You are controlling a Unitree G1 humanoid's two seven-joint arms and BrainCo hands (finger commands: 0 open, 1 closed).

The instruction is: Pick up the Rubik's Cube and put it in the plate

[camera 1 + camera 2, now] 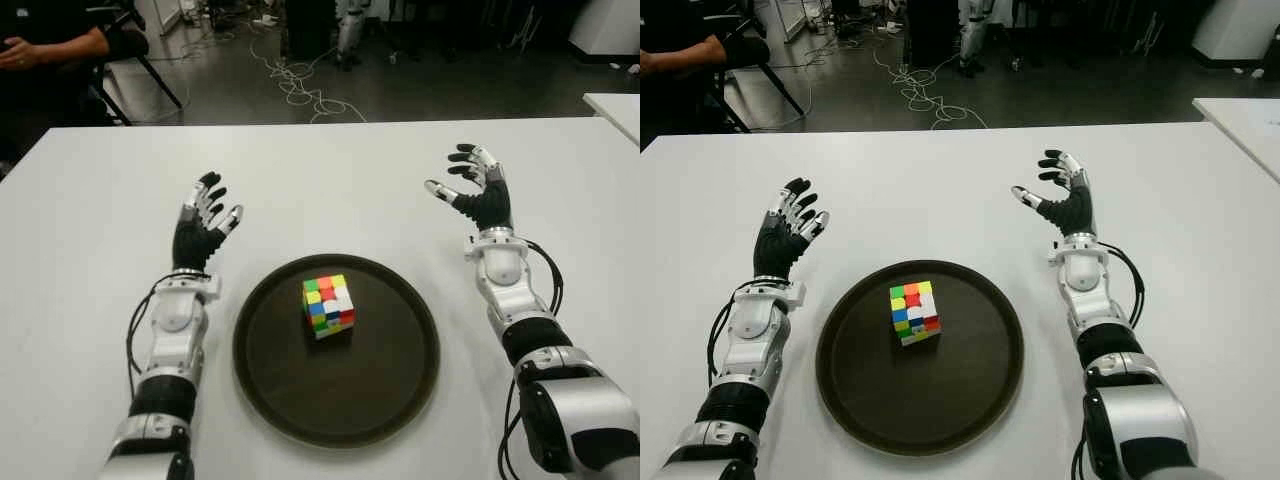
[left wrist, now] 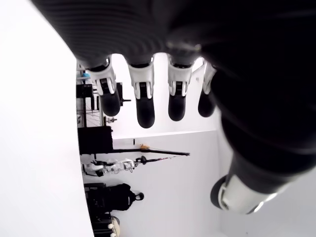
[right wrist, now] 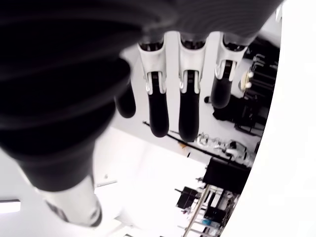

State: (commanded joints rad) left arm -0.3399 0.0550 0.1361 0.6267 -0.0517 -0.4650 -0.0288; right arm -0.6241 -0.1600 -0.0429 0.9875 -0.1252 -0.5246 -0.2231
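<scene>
- White tabletop [image 1: 330, 190] fills the scene, with a dark floor strewn with cables [image 1: 300, 80] beyond its far edge and a seated person's arm [image 1: 50, 48] at the far left corner.
- Left hand [image 1: 203, 222] shows just left of the plate, fingers [image 2: 144, 98] spread and relaxed, holding nothing.
- Right hand [image 1: 476, 190] shows right of the plate and a little farther back, fingers [image 3: 189, 106] spread wide, also empty.
- Rubik's Cube [image 1: 328, 306] stands inside the plate, slightly behind its middle, touched by neither hand.
- Plate [image 1: 270, 385], a dark round tray, lies on the table between the two forearms.
- Judging by this, the placing looks finished; what remains is pulling the arms clear.
- Risk: either forearm sweeping inward could catch the plate's rim and slide it, or tip the cube off its flat face.
- Risk: a hand reaching back over the plate could knock the cube out.
</scene>
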